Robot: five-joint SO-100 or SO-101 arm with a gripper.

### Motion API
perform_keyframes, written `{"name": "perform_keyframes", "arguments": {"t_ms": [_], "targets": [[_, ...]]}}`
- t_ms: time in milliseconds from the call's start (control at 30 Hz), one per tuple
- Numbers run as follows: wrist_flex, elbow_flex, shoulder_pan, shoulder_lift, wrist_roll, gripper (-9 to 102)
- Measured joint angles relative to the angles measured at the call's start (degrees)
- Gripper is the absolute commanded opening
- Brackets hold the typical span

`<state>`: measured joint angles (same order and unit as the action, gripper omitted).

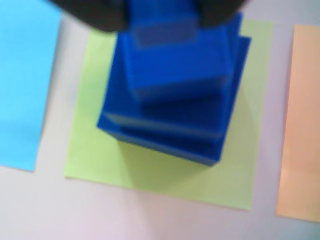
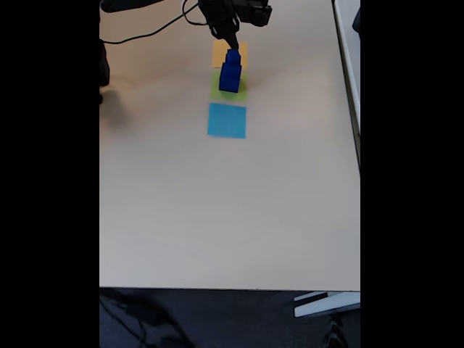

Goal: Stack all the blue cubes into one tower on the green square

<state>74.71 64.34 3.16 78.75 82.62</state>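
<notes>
towering blue cubes, flat green square

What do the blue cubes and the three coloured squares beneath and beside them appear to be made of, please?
The small dark-blue cubes look like matte foam or plastic: uniform colour, sharp edges, no gloss, though blur leaves it open. The flat lime-green square, the light-blue square and the orange square look like thin matte paper sheets, lying flat with crisp edges and no visible thickness.

I see the dark blue cubes stacked in one slightly uneven tower, standing upright on the flat lime-green square, between two other patches.
</notes>
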Motion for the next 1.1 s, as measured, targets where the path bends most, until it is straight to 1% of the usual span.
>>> {"name": "perform_keyframes", "arguments": {"t_ms": [167,333,1100], "targets": [[0.00,0.62,-0.35,0.00,0.00,0],[-1.76,3.69,-0.35,0.00,0.18,0],[-2.20,3.78,-0.26,0.00,0.44,0]]}}
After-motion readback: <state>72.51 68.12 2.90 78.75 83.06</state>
